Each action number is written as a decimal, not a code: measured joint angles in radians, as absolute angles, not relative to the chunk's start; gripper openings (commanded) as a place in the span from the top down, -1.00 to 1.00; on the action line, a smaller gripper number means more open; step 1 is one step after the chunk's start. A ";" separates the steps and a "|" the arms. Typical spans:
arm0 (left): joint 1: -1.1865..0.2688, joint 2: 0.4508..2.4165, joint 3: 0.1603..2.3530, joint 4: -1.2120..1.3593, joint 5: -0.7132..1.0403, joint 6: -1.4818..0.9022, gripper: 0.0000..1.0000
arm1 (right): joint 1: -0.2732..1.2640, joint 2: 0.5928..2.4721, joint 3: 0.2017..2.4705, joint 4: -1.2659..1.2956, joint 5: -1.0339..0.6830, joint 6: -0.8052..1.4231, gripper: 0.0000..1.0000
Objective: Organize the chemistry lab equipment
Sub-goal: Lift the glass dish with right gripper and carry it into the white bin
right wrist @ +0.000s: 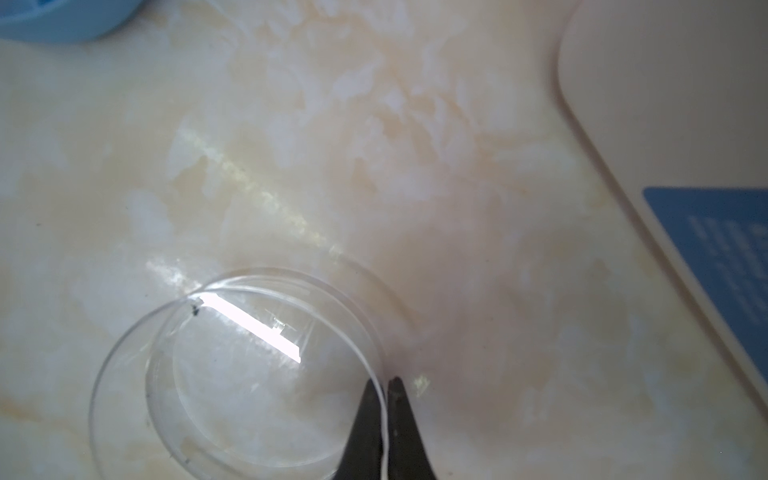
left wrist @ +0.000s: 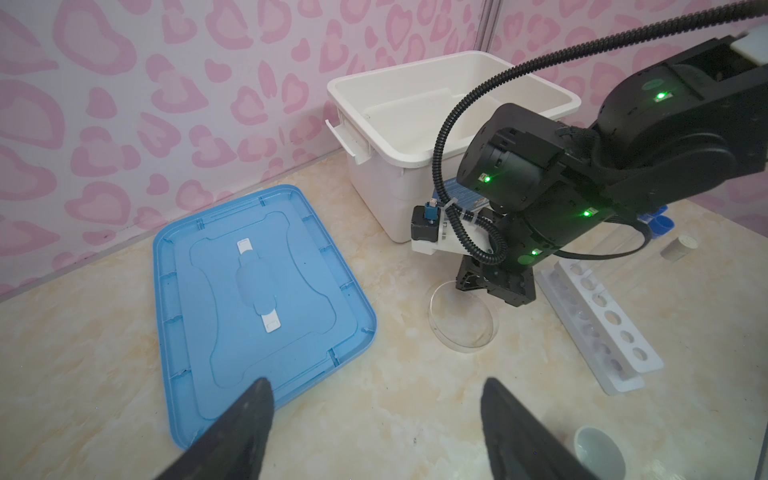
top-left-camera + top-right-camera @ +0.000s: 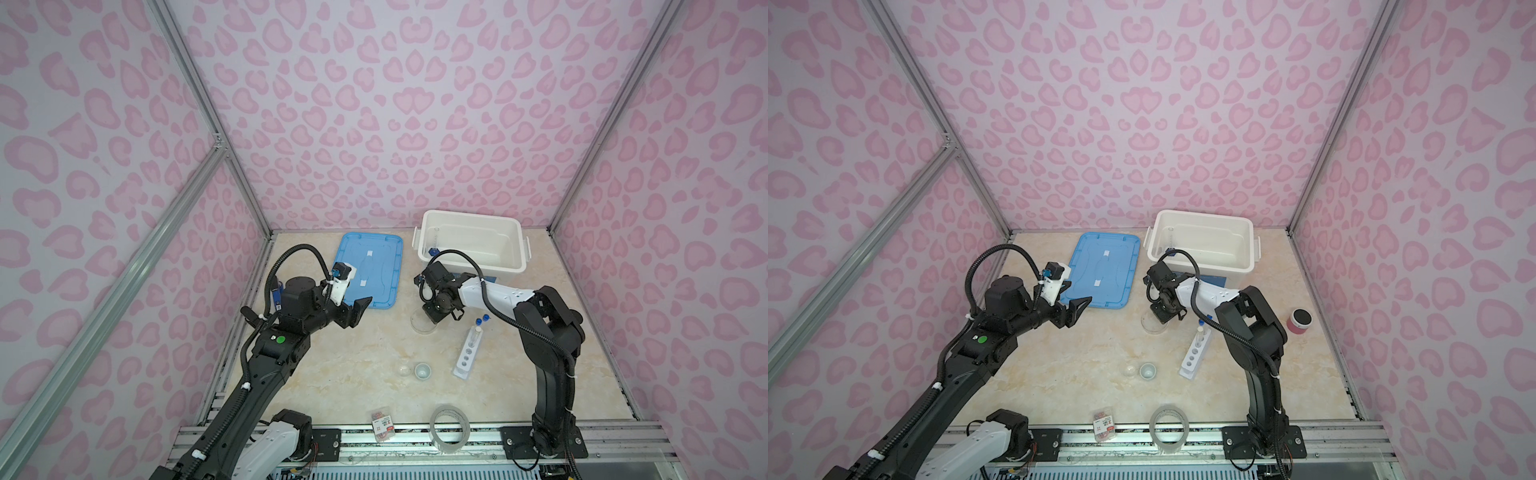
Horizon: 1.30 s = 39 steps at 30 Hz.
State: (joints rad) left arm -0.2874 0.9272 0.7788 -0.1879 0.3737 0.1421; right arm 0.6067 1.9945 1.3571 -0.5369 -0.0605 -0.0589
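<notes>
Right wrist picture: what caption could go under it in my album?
The right gripper pinches the thin rim of a clear round dish, with the marbled table beneath.

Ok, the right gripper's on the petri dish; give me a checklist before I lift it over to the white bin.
1. Right gripper shut on the petri dish rim: ok, a jaw on each side of the wall.
2. Both clear layers of the dish gripped: cannot tell.
3. White bin open: ok, blue lid lies beside it.
4. Room in the bin: ok, only the small blue-based cylinder shows inside.
5. Left gripper open, off the route: ok.
</notes>
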 measured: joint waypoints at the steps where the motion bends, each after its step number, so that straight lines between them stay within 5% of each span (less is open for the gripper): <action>1: -0.287 0.927 0.779 -0.188 0.374 0.142 -0.60 | 0.607 1.993 1.357 -0.537 -0.060 -0.059 0.91; 19: -0.287 0.926 0.779 -0.189 0.374 0.142 -0.59 | 0.614 1.853 1.430 -0.636 -0.083 -0.077 0.95; 39: -0.287 0.899 0.779 -0.189 0.374 0.142 -0.59 | 0.524 1.738 1.809 -0.886 -0.083 -0.142 0.94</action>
State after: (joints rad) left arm -0.2874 0.8993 0.7788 -0.1886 0.3740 0.1421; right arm 0.5243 1.7378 1.8088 -0.8864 -0.0826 -0.1425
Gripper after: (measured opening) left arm 0.794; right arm 0.049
